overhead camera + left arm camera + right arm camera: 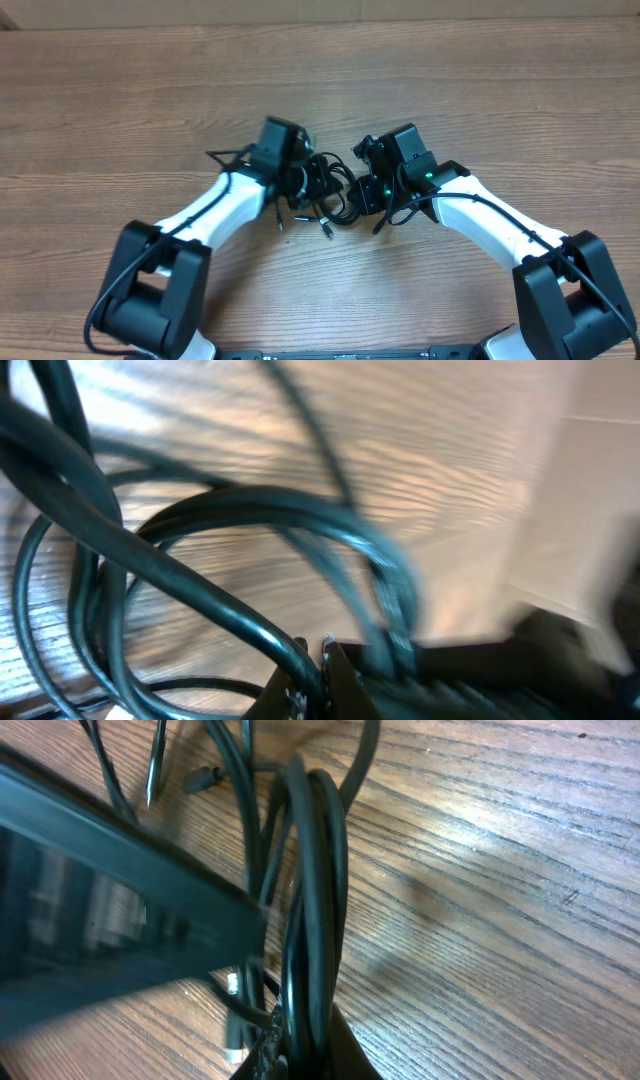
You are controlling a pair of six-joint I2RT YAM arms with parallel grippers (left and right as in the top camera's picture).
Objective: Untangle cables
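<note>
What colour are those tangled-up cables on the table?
The cables are black, clearest in the right wrist view against the wooden table.

blocked: cables [330, 195] between left end effector [306, 180] and right end effector [363, 190] | open: table [320, 70] beyond

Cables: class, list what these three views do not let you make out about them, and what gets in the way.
Overhead: where the cables cross is hidden under the left gripper and right gripper; plugs too small.
Left wrist: blur smears the loops; bottom edge cuts off the grip.
Right wrist: a blurred dark bar covers the left strands.
</note>
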